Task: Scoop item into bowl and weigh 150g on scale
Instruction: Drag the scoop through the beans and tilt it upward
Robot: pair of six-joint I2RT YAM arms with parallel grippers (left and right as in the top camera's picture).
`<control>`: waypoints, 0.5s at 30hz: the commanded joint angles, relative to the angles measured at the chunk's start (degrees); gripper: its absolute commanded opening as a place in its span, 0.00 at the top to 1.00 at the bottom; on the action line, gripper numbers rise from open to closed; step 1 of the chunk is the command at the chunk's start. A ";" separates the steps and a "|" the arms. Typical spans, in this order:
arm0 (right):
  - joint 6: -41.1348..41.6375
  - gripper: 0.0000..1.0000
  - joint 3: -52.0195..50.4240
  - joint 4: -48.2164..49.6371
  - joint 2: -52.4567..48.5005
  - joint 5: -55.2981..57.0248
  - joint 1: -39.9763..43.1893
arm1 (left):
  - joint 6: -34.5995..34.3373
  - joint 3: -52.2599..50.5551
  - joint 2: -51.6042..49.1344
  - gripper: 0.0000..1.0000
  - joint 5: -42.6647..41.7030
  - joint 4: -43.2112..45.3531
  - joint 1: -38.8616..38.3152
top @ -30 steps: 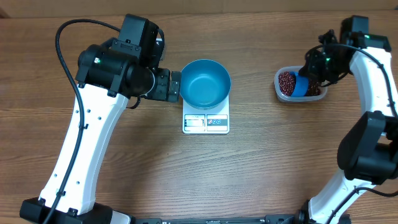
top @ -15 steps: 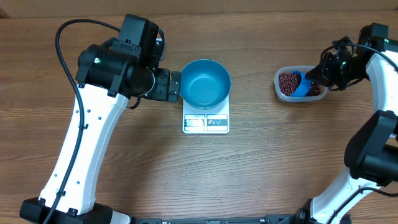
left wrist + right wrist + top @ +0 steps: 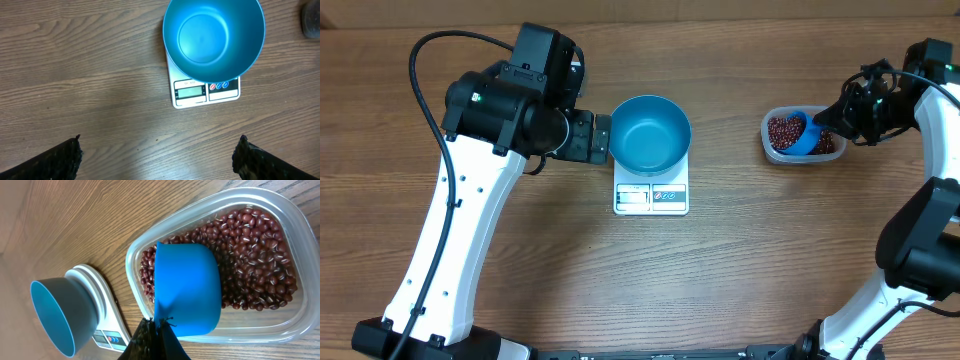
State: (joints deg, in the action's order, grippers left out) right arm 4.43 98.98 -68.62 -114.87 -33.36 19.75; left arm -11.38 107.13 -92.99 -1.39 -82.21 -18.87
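Observation:
The empty blue bowl [image 3: 650, 132] [image 3: 214, 30] [image 3: 57, 312] stands on the white scale [image 3: 651, 197] [image 3: 206, 92] [image 3: 102, 310]. Just left of the bowl hovers my left gripper [image 3: 600, 138] [image 3: 160, 145], open, with only bare wood between its fingers [image 3: 60, 160]. The red-brown beans [image 3: 781, 133] [image 3: 255, 265] lie in a clear plastic tub [image 3: 767, 145] [image 3: 260, 332] at the right. My right gripper [image 3: 830, 122] [image 3: 159, 322] is shut on the handle end of a blue scoop [image 3: 802, 135] [image 3: 187, 287], whose cup sits in the tub over the beans. What the scoop holds is hidden.
The tub stands to the right of the scale, with bare wooden table [image 3: 730, 260] between them. Both white arms reach in from the front corners, the left arm [image 3: 470, 220] crossing the table's left side.
My right arm has swung to the right and the scoop has shifted slightly in the tub. The left arm, bowl and scale have not moved.

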 commanded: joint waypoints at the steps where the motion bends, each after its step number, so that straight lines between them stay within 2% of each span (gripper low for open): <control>1: 0.26 0.96 -0.33 0.15 -0.02 -3.58 1.05 | 1.31 0.61 0.85 0.01 0.50 0.17 0.22; 15: -0.02 0.96 -0.33 -1.03 -0.02 -5.38 5.14 | 1.31 0.61 0.85 0.00 0.50 0.17 0.22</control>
State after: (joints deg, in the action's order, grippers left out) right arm 4.47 98.94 -69.49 -114.87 -37.12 24.51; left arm -11.38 107.13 -92.99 -1.39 -82.19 -18.85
